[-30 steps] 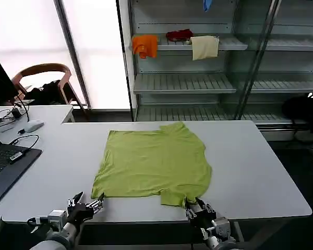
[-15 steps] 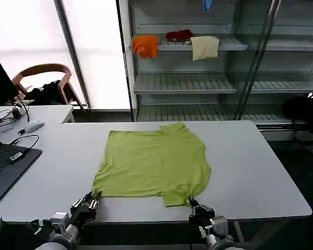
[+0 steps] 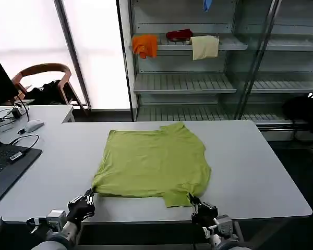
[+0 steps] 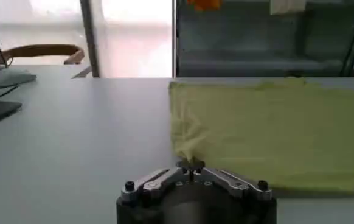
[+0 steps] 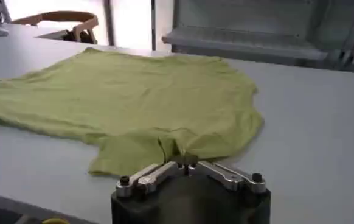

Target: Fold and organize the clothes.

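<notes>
One lime-green T-shirt [image 3: 154,164] is laid flat in the middle of the grey table [image 3: 261,166], the collar end turned toward the right. Two grippers are seen at the near edge, one at each near corner of the shirt. At the left, the left gripper [image 3: 88,196] is pressed together on the shirt's near left corner, a small bunch of fabric [image 4: 190,146] being drawn up into a peak between the closed fingers [image 4: 165,177] (the wrist view gives it best). Further left, on a second desk, one computer mouse [image 3: 33,125] and one laptop [image 3: 5,166] are seen, with one wooden chair [image 3: 44,78] behind. At the right, the right gripper [image 3: 194,202] is pinched shut on the sleeve edge [image 5: 165,149] at the near right corner, the cloth being gathered into creases just ahead of its fingers [image 5: 222,173]. On the shelf unit [image 3: 198,83] behind the table, three cloths are counted along one shelf: one orange [image 3: 145,45], one dark red [image 3: 179,35], one cream [image 3: 204,47].
</notes>
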